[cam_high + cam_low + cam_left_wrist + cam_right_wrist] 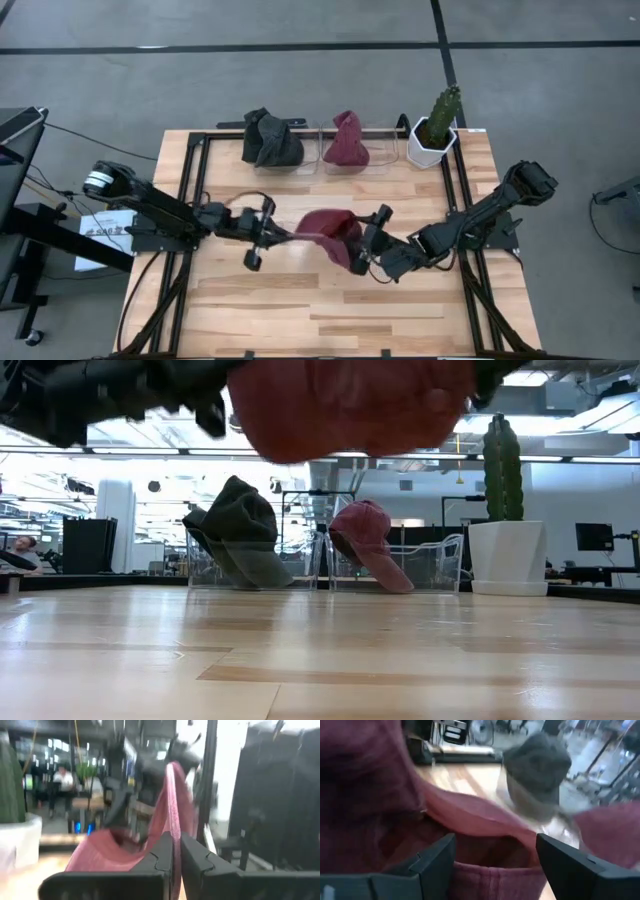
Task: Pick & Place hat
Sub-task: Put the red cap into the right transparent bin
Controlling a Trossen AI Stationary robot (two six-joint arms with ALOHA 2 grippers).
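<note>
A maroon hat point(328, 235) hangs above the middle of the table, high in the low view point(350, 405). My left gripper point(287, 233) comes from the table's left and is shut on the hat's left side. From the right, my right gripper point(368, 241) reaches the hat's other side, open wide. In the right wrist view its two fingers point(435, 857) stand apart with maroon cloth point(490, 875) between them. A dark hat point(270, 140) and a second maroon hat point(346, 140) rest in clear bins at the back. My left gripper pinches an edge of the hat's cloth point(175, 827) between its two fingers point(162, 852), which come in about level from the table's left. The cloth stands up thin between them. The hat hangs clear of the table. Whether my right gripper's open fingers touch the hat cannot be told.
A cactus in a white pot point(432, 135) stands at the back right beside the clear bins point(385, 160). Black frame rails point(195, 170) run along the table's left and right sides. Bare wood lies toward the near edge point(330, 315).
</note>
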